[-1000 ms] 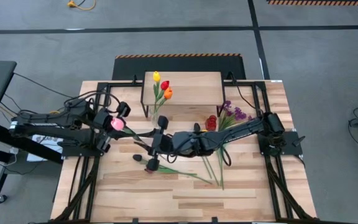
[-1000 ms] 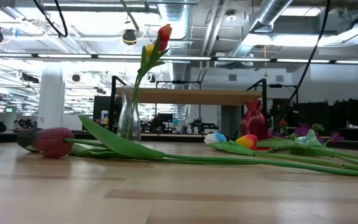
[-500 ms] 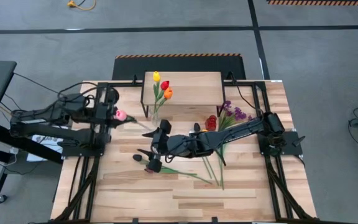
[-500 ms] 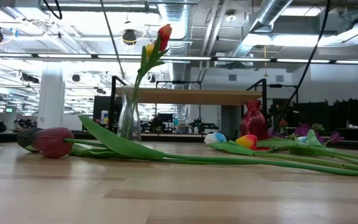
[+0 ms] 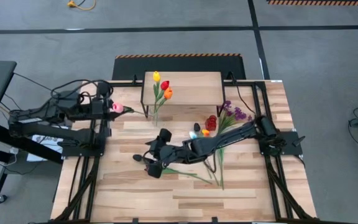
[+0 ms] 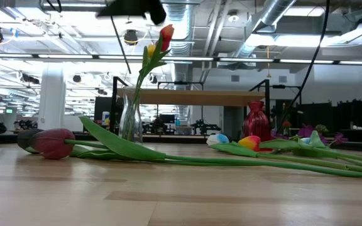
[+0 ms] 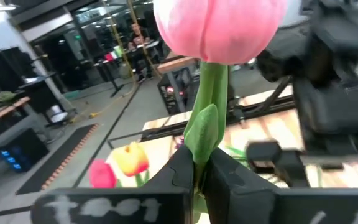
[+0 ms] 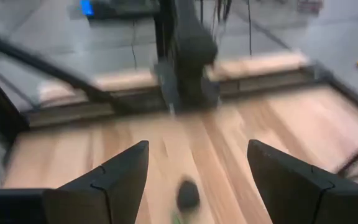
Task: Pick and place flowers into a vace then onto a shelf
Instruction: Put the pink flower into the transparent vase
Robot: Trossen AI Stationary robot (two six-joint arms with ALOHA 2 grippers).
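wood-plank table on grey floor.

1. Small raised light-wood shelf on thin black legs, standing at the far middle of the tabletop.
2. Clear glass vase upright just beside the shelf's left front leg, holding yellow, red and orange tulips whose heads lean over the shelf top.
3. Pink tulip off to the shelf's left, stem pinched, head pointing away from the shelf.
4. Dark red tulip lying flat in front of the shelf, long green stem running right.
5. Small red vase upright near the shelf's right front leg.
6. Purple blossom sprigs lying right of that vase.
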